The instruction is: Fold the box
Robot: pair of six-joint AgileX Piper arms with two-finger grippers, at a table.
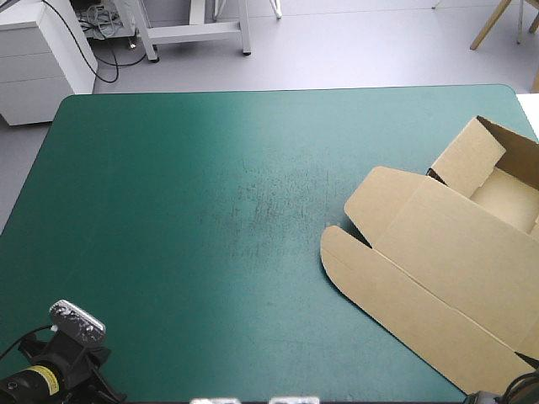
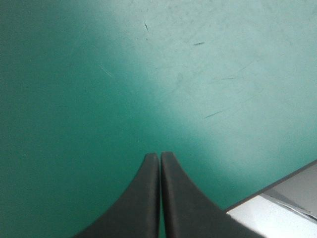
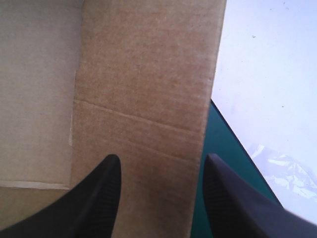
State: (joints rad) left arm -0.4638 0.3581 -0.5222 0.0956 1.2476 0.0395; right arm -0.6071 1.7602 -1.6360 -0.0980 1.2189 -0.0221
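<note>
Box (image 1: 438,252) half up, right side of counter (image 1: 210,210). My right claw (image 3: 161,161) is spread over it, left claw (image 2: 159,154) pressed together. Next I'd pinch its edge.

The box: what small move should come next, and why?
Probably lower the right tool, which stands open over a panel of the box beside its edge, and shut on that edge; the left tool is shut over bare cover, away from it.
</note>
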